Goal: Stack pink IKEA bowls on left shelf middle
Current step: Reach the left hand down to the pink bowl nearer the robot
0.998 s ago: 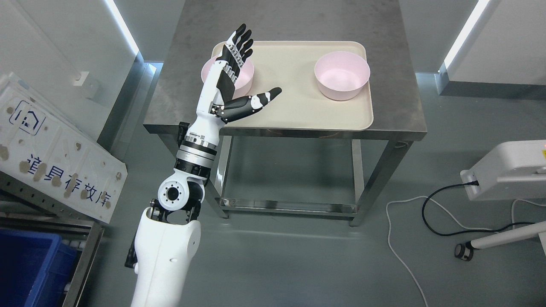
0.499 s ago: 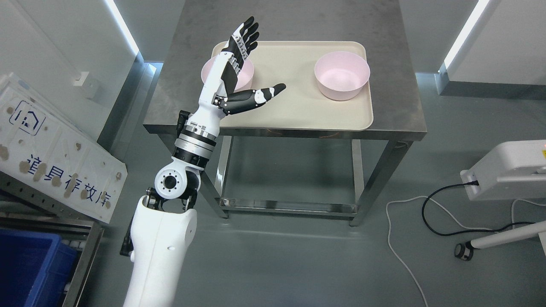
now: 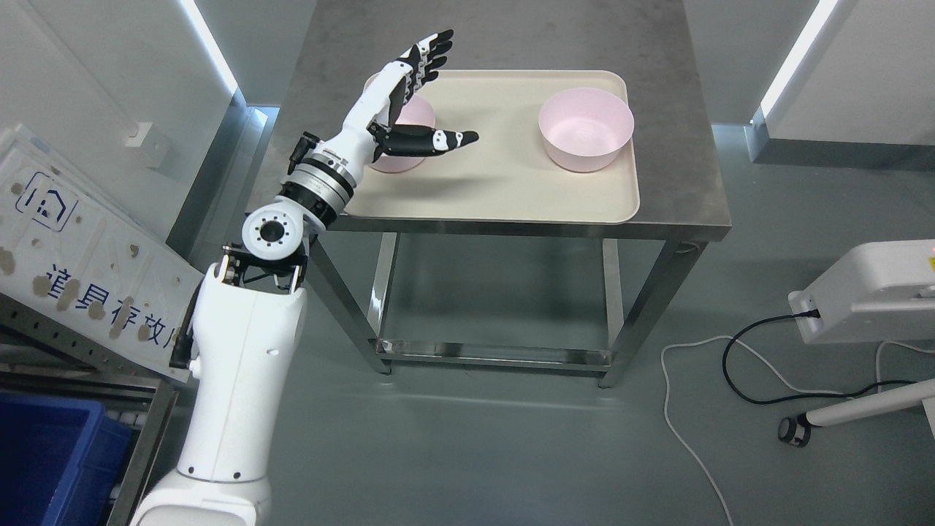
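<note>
Two pink bowls sit on a cream tray (image 3: 511, 190) on the steel table. The left bowl (image 3: 416, 113) is mostly covered by my left hand (image 3: 431, 95), which hovers over it with fingers (image 3: 431, 51) spread and the thumb pointing right; the hand holds nothing. The right bowl (image 3: 586, 128) stands upright and free at the tray's far right. My left arm rises from the lower left and reaches across the table's left edge. The right arm is out of view.
The steel table (image 3: 679, 219) has open legs and a lower rail. A white signboard (image 3: 88, 256) and a blue bin (image 3: 58, 453) on a metal rack lie at the left. A white machine (image 3: 869, 292) with cables on the floor is at the right.
My left arm has swung left and lowered, the elbow moving toward the table's left corner. The hand has turned more edge-on over the left bowl, with the thumb now level.
</note>
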You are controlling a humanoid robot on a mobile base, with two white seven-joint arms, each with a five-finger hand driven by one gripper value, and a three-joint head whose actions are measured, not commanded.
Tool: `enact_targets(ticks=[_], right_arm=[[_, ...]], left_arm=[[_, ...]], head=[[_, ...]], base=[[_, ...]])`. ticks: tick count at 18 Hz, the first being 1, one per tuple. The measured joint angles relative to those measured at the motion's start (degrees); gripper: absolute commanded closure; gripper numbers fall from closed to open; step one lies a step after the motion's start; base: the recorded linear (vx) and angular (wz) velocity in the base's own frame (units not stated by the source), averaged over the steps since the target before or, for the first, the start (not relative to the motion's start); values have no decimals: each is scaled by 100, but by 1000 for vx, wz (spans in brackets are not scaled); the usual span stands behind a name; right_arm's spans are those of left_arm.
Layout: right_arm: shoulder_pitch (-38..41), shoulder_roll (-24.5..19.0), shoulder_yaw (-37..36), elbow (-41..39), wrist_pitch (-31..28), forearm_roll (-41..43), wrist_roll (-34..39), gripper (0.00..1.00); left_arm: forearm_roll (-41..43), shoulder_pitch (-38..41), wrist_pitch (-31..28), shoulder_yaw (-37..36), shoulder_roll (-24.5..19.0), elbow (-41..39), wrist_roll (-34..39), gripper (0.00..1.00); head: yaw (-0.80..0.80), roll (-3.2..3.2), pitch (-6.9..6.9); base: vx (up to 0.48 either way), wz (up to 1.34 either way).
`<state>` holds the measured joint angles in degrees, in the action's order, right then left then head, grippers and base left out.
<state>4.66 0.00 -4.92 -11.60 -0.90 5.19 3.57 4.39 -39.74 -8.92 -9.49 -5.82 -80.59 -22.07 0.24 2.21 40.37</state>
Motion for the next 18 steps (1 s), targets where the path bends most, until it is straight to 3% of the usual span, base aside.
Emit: enact_targets(ticks=[3,5,7,11,14,18], right_arm=[[0,0,0,0,0,0,-17,0],[0,0,0,0,0,0,-22,0],[0,0,0,0,0,0,-44,0],[0,0,0,0,0,0,-35,0],[0,0,0,0,0,0,-19,0],[0,0,0,0,0,0,-9,0]], left_arm=[[96,-391,-187,37,-98,343,-28,6],[159,-626,-248,48,-159,599,-137,19],[225,-773,-269,60,-206,836,-401,20],[501,-905,-292,45,-258,1191,-719,34],[812,-983,-56,23,-268,1433,-795,45],[1225,-1121,317,1,-285,1761,-824,49]], head=[[0,0,0],[0,0,0],[0,0,0],[0,0,0],[0,0,0],[0,0,0]], base=[[0,0],[0,0],[0,0],[0,0],[0,0],[0,0]])
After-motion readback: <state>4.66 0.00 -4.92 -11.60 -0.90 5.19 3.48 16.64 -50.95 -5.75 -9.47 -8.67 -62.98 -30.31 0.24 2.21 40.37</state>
